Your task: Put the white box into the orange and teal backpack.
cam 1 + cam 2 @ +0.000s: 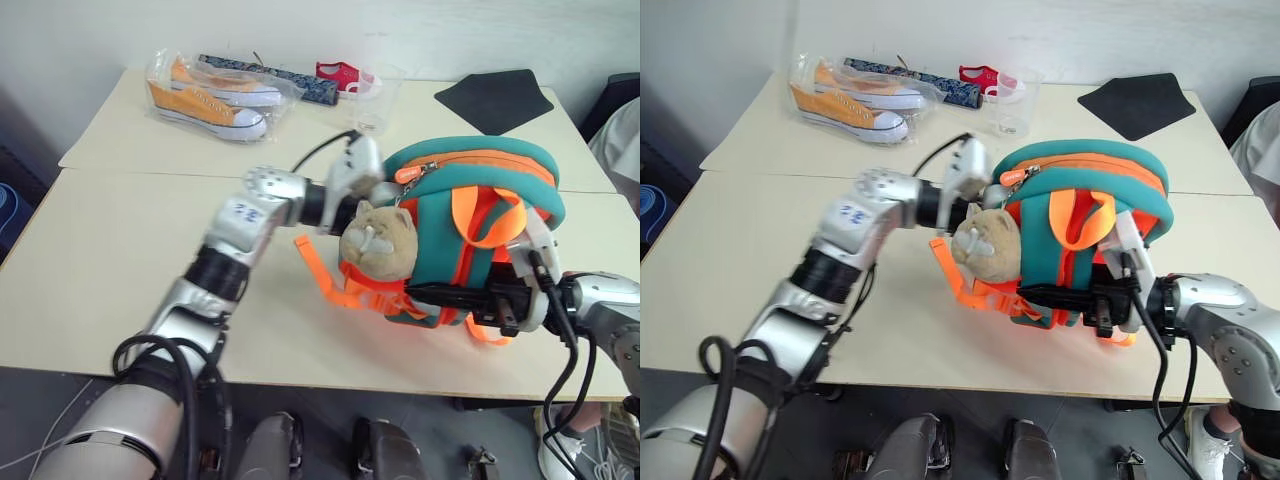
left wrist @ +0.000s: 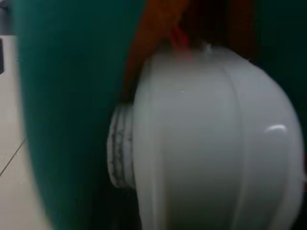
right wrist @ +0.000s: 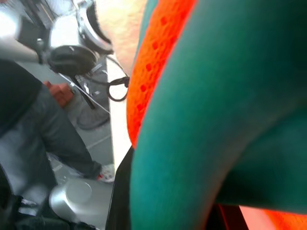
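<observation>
Closest in, right gripper [image 1: 415,293] is clamped together on the lower edge of the orange and teal backpack [image 1: 470,160], holding it upright. Its soft fabric would likely sag and close the mouth without that support. Left gripper [image 1: 372,178] is at the bag's top zipper opening. The white box [image 2: 211,139] sits right before it, against the teal fabric; whether it is gripped, I cannot tell. It looks stiff, smooth and probably slippery, best taken across its narrow sides. Below hangs the plush toy [image 1: 378,238].
</observation>
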You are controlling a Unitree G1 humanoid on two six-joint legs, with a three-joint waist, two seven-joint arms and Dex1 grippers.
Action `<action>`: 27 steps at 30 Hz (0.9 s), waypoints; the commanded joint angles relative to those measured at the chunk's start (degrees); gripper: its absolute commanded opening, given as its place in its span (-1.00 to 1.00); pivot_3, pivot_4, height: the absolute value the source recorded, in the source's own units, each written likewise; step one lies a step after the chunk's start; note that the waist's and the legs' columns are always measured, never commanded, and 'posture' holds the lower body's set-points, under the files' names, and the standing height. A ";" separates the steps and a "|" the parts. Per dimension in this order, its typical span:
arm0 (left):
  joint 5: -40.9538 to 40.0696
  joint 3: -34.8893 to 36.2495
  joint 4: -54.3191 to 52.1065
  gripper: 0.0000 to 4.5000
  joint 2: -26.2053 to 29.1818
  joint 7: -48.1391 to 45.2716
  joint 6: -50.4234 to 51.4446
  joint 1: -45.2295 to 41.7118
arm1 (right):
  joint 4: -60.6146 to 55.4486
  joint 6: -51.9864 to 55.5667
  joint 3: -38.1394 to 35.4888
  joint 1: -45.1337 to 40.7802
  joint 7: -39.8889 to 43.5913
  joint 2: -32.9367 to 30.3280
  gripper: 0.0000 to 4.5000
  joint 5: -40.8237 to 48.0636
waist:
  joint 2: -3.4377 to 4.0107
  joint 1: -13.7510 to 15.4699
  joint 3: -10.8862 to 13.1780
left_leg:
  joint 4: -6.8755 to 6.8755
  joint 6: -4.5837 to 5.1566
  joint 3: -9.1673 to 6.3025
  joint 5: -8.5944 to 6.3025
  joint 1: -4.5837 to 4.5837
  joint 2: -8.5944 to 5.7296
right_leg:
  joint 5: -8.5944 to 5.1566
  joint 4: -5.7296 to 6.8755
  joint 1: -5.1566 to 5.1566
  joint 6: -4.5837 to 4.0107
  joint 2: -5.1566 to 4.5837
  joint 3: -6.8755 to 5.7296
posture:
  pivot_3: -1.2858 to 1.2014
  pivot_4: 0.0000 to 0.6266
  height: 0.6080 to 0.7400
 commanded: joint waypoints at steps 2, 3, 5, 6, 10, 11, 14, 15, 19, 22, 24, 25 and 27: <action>1.13 1.60 2.93 -0.31 -2.78 -1.14 -6.83 0.80 | -1.37 -1.89 -0.11 -0.26 -1.50 1.48 -1.00 -1.17 | 0.00 -0.64 0.00 | -0.01 -0.01 -0.07 0.00 -0.03 0.01 | 0.00 0.01 0.00 0.00 0.01 -0.13 | 0.03 -0.52 1.00; 0.40 2.75 1.97 -0.14 -2.37 -1.56 -6.84 1.77 | -1.58 -2.52 -0.51 -0.01 -2.12 2.06 -1.00 -1.46 | 0.00 -0.72 0.00 | 0.01 -0.01 -0.11 0.01 -0.05 0.02 | 0.00 0.01 0.00 0.00 0.01 -0.18 | 0.03 -0.52 1.00; -0.91 5.02 0.23 0.10 -1.24 -2.95 -8.14 3.59 | -1.85 -3.73 -1.43 0.16 -3.85 3.50 -1.00 -1.89 | 0.00 -0.80 0.00 | 0.12 0.00 -0.15 0.02 -0.07 0.02 | 0.00 0.03 0.04 0.00 0.00 -0.21 | 0.03 -0.52 1.00; -1.15 5.81 -0.16 0.24 -0.93 -3.30 -8.70 4.11 | -1.90 -4.05 -1.77 0.19 -4.50 4.02 -1.00 -1.91 | 0.00 -0.82 0.00 | 0.17 0.02 -0.18 0.03 -0.08 0.02 | 0.00 0.01 0.05 0.00 -0.03 -0.22 | 0.03 -0.52 1.00; -5.48 12.64 -1.20 0.76 6.55 -9.84 -8.61 7.33 | -2.01 -5.52 -2.19 0.25 -7.23 6.06 -1.00 -2.73 | 0.03 -1.36 0.01 | 0.32 0.00 -0.22 0.05 -0.09 0.03 | 0.00 0.00 0.05 0.01 -0.09 -0.22 | 0.03 -0.52 1.00; -6.61 13.68 -1.55 0.76 8.39 -11.49 -7.32 7.63 | -1.79 -5.80 -1.98 0.15 -7.60 6.30 -1.00 -3.13 | 0.03 -1.69 0.02 | 0.30 -0.05 -0.22 0.07 -0.07 0.07 | 0.00 0.03 0.03 0.01 -0.08 -0.24 | 0.03 -0.52 1.00; -7.61 14.39 -2.55 0.76 15.23 -17.91 -5.28 9.28 | -0.07 -6.38 -1.15 -0.57 -7.55 6.70 -1.00 -4.39 | 0.05 -2.08 0.02 | 0.19 -0.18 -0.28 0.15 -0.03 0.10 | 0.00 0.16 -0.02 0.00 -0.06 -0.33 | 0.03 -0.52 1.00; -7.80 14.45 -3.70 0.76 17.55 -19.94 -4.95 10.31 | 0.86 -6.74 -0.80 -1.12 -7.47 6.86 -1.00 -4.98 | 0.06 -2.10 0.02 | 0.15 -0.20 -0.30 0.15 -0.02 0.09 | -0.01 0.22 -0.03 -0.01 -0.06 -0.36 | 0.03 -0.52 1.00; -11.75 17.96 -14.17 0.76 19.90 -19.00 -4.11 16.61 | 3.32 -7.83 0.36 -3.07 -6.77 7.37 -1.00 -6.72 | 0.08 -1.85 0.03 | 0.20 -0.16 -0.30 0.16 -0.05 0.03 | -0.01 0.42 0.00 -0.02 -0.08 -0.38 | 0.03 -0.52 1.00; -13.76 19.72 -25.60 0.76 15.48 -10.44 -3.89 21.31 | 3.82 -7.86 1.12 -3.51 -6.12 7.74 -1.00 -7.17 | 0.08 -1.01 0.03 | 0.50 -0.02 -0.61 0.13 -0.30 -0.04 | -0.01 0.40 0.08 -0.01 -0.23 -0.54 | 0.03 -0.52 1.00; -13.81 19.66 -28.75 0.76 13.25 -7.06 -3.77 22.50 | 3.92 -7.82 1.40 -3.69 -5.90 8.03 -1.00 -7.37 | 0.08 -0.82 0.03 | 0.54 -0.01 -0.67 0.12 -0.30 -0.05 | 0.00 0.39 0.13 0.00 -0.24 -0.56 | 0.03 -0.52 1.00; -14.98 19.89 -30.63 0.76 11.40 -4.32 -2.31 22.93 | 3.96 -7.79 1.63 -3.82 -5.71 8.17 -1.00 -7.51 | 0.08 -0.83 0.03 | 0.54 -0.01 -0.67 0.12 -0.30 -0.05 | 0.00 0.40 0.14 0.00 -0.23 -0.58 | 0.03 -0.52 1.00; -16.94 19.56 -34.00 0.76 9.15 -1.48 -0.27 23.68 | 4.04 -7.82 1.99 -4.10 -5.41 8.35 -1.00 -7.84 | 0.08 -0.86 0.03 | 0.54 -0.02 -0.67 0.13 -0.28 -0.04 | 0.00 0.44 0.14 0.00 -0.19 -0.59 | 0.03 -0.52 1.00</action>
